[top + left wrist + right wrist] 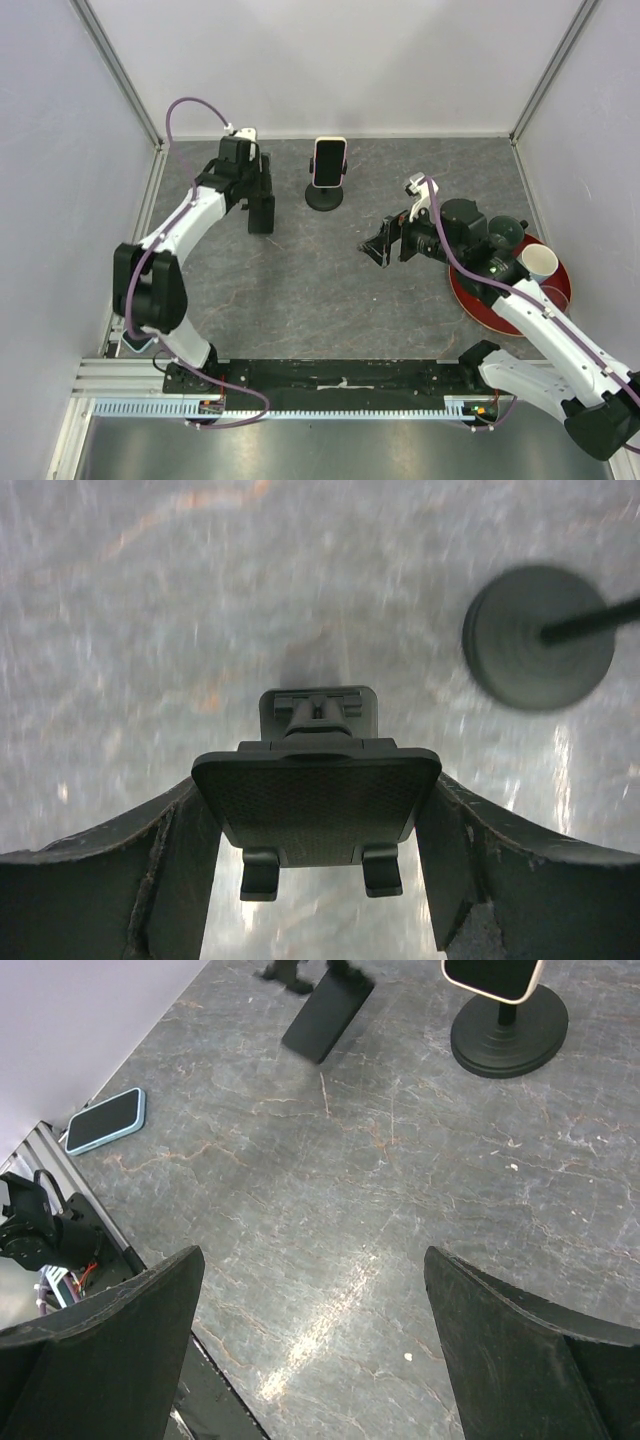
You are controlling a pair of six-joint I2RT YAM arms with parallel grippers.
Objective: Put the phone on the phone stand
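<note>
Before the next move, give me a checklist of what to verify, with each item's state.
1. right gripper open and empty: ok.
2. phone stand upright: ok.
3. stand's cradle free: not ok, cream phone sits in it.
4. left gripper hold on black holder: ok.
5. blue phone lying flat, uncovered: ok.
</note>
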